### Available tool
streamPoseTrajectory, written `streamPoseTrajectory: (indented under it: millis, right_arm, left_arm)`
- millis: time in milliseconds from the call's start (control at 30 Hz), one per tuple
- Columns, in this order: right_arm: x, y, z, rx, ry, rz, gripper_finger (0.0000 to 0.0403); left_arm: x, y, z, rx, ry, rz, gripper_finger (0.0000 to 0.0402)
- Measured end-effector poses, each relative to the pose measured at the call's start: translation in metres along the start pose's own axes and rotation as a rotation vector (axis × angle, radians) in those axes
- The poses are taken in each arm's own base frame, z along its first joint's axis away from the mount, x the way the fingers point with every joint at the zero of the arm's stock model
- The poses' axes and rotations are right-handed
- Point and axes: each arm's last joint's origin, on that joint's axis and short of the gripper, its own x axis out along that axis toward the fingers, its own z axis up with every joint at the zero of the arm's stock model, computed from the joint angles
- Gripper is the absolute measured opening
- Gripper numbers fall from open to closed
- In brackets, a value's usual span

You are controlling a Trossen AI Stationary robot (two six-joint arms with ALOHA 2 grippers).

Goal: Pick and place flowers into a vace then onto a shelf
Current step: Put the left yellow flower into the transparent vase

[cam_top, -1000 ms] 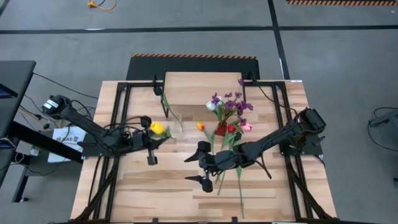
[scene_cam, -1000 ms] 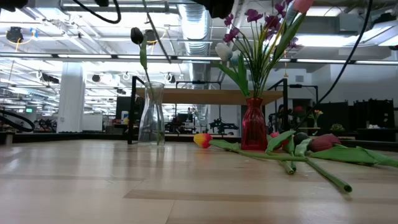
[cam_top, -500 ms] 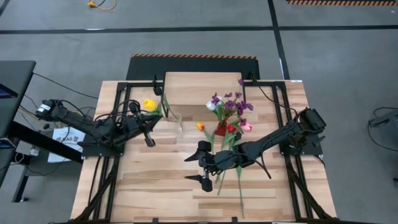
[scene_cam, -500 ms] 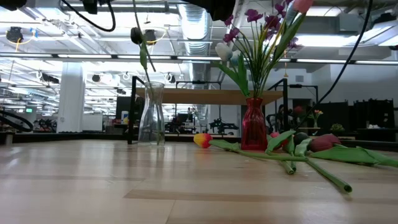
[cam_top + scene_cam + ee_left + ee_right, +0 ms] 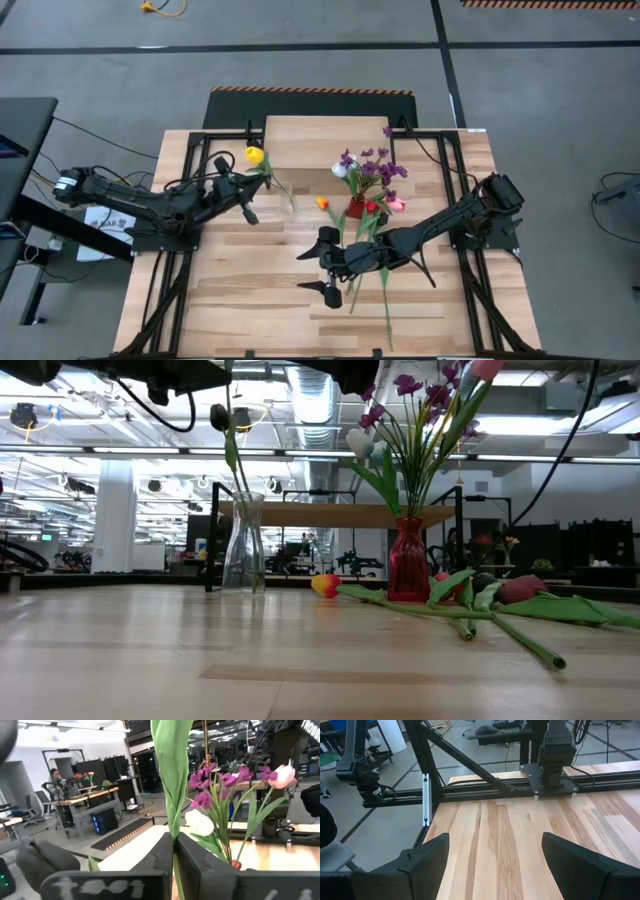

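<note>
The yellow tulip (image 5: 255,155) sits in the left gripper (image 5: 243,200), whose fingers (image 5: 195,865) are clamped together on its green stem (image 5: 172,800); the head hangs over the left front corner of the shelf (image 5: 325,135), and the stem runs down toward the clear vase (image 5: 243,545), where a dark tulip (image 5: 220,417) already stands, though whether the stem's lower end is inside the neck is hard to judge from above. The clear vase stands just in front of the shelf's left edge, with bare table (image 5: 250,290) to its left and front. To its right, well apart, the red vase (image 5: 407,565) holds a white tulip (image 5: 360,442), a pink tulip (image 5: 397,205) and purple sprigs (image 5: 370,165), standing near the shelf's front edge. An orange tulip (image 5: 322,203) lies on the table between the two vases, and more stems (image 5: 500,625) and a dark red tulip (image 5: 520,590) lie to the right of the red vase, reaching toward the near edge. The right gripper (image 5: 322,265) hovers well above the middle of the table just in front of those flowers, its fingers (image 5: 425,860) spread wide with nothing between them. The near left part of the table is open wood as far as its edge.
</note>
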Motion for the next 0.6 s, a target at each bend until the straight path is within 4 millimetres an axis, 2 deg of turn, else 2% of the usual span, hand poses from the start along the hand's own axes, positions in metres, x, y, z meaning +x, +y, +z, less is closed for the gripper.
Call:
streamPoseTrajectory:
  millis: [333, 433, 600]
  right_arm:
    - [0.0000, 0.0000, 0.0000, 0.000, 0.000, 0.000, 0.0311]
    - [0.0000, 0.0000, 0.0000, 0.000, 0.000, 0.000, 0.0311]
    - [0.0000, 0.0002, 0.0000, 0.000, 0.000, 0.001, 0.0311]
  left_arm:
    - [0.0025, -0.0007, -0.0025, -0.028, 0.010, -0.003, 0.0029]
    - [0.0025, -0.0007, -0.0025, -0.045, 0.010, -0.003, 0.0054]
    - [0.0020, -0.0018, -0.0050, -0.057, 0.032, -0.011, 0.0119]
